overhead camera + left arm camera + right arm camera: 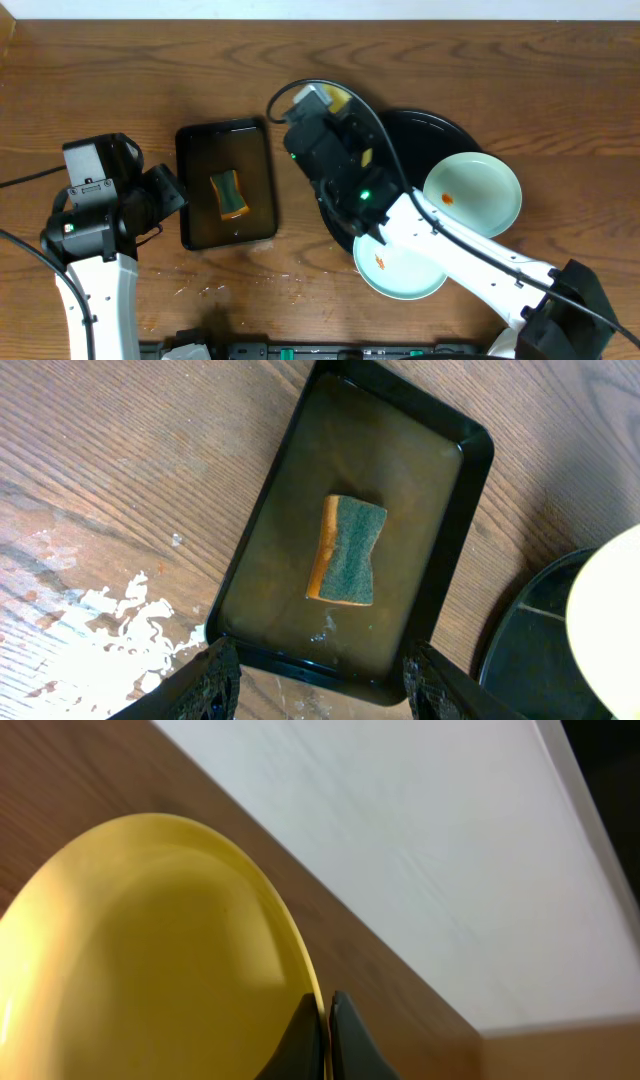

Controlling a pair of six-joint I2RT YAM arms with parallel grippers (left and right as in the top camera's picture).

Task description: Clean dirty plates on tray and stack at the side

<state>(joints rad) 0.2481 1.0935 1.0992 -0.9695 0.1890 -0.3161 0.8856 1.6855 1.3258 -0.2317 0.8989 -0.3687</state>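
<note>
A pale yellow plate (150, 950) is lifted and tilted, its rim pinched by my right gripper (327, 1020), which is shut on it. From overhead only slivers of that yellow plate (338, 98) show behind the right arm, above the left side of the round black tray (445, 128). One mint-white plate (480, 195) with an orange speck lies over the tray's right rim. Another mint-white plate (400, 275) lies at the tray's front, partly under the arm. My left gripper (325, 685) hangs open and holds nothing, just short of the near end of the sponge tray.
A small black rectangular tray (470, 470) holds murky water and a green-and-orange sponge (347, 550). White flecks (110, 610) lie on the wood to its left. The right arm (470, 265) crosses diagonally over the table's front right.
</note>
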